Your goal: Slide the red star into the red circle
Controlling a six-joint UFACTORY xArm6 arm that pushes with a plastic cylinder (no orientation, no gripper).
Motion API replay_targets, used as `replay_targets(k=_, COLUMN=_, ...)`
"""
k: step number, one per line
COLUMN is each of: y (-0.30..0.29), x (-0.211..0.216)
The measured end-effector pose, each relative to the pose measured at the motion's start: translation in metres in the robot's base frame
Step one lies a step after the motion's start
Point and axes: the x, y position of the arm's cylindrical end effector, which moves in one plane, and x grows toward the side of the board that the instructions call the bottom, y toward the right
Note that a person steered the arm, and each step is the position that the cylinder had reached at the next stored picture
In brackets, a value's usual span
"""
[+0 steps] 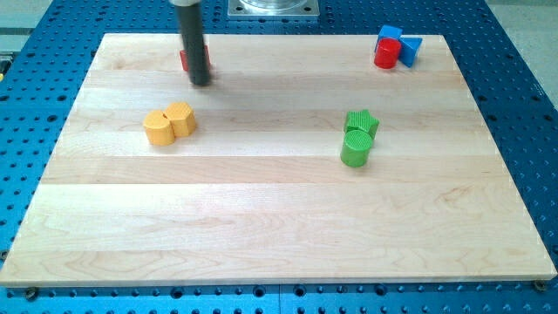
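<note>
My tip [200, 83] rests on the board near the view's top left. A red block, the red star [184, 60], is mostly hidden behind the rod, just to the tip's upper left; only a sliver shows and its shape cannot be made out. The red circle [385, 56], a red cylinder, stands near the view's top right, touching blue blocks. It lies far to the right of the tip.
A blue cube [390, 36] and a blue block [408, 50] sit against the red circle. Two yellow blocks [169, 123] touch each other at the left. A green star [362, 121] and a green cylinder [355, 147] touch at right of centre.
</note>
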Motion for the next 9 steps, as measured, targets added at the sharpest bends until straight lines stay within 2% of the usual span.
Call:
replay_targets(k=1, y=-0.037, x=-0.016)
replay_targets(k=2, y=-0.04, x=-0.03)
replay_targets(k=4, y=0.074, x=-0.03)
replay_targets(k=5, y=0.021, x=-0.043)
replay_targets(k=6, y=0.032, x=-0.056)
replay_targets(k=8, y=0.154, x=-0.051)
replay_targets(k=9, y=0.119, x=-0.071)
